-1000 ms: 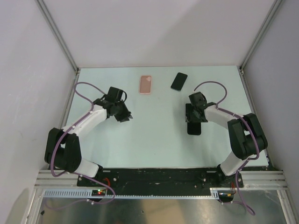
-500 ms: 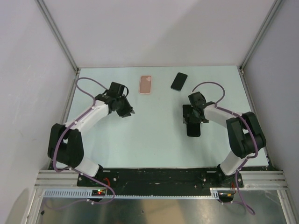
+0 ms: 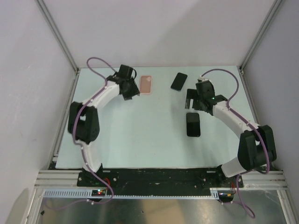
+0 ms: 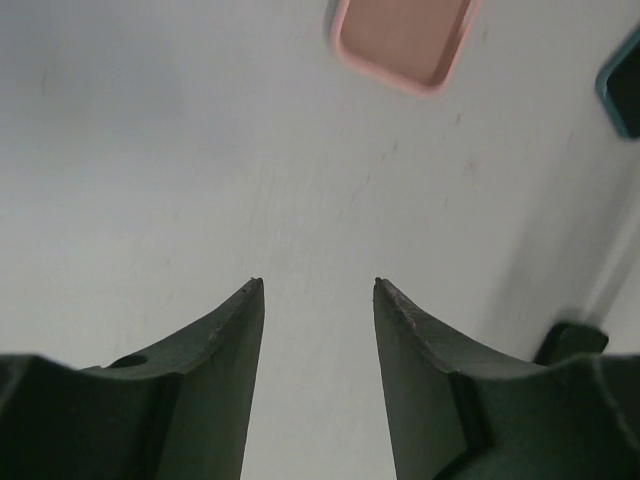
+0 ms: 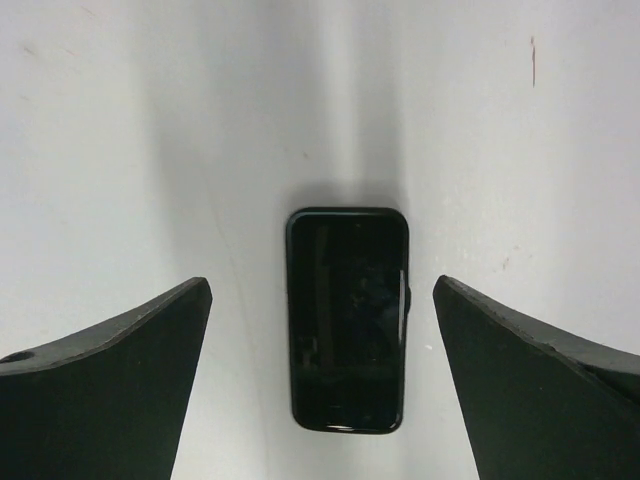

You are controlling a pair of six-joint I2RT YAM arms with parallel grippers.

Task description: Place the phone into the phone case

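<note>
A black phone [image 3: 193, 124] lies flat, screen up, on the pale table right of centre. It also shows in the right wrist view [image 5: 348, 320], between and beyond my fingers. My right gripper [image 3: 193, 103] [image 5: 322, 282] is wide open and empty, just behind the phone and not touching it. A pink phone case [image 3: 146, 84] lies open side up at the back of the table. It also shows in the left wrist view [image 4: 400, 40]. My left gripper [image 3: 132, 93] [image 4: 318, 285] is open and empty, just left of the case and short of it.
A second dark slab with a teal rim [image 3: 179, 81] lies at the back, right of the pink case. Its edge shows in the left wrist view [image 4: 625, 90]. Grey walls and metal posts close in the table on three sides.
My left arm has swung toward the back, up to the pink case. My right gripper has drawn back from over the black phone, which stays lying on the table.
</note>
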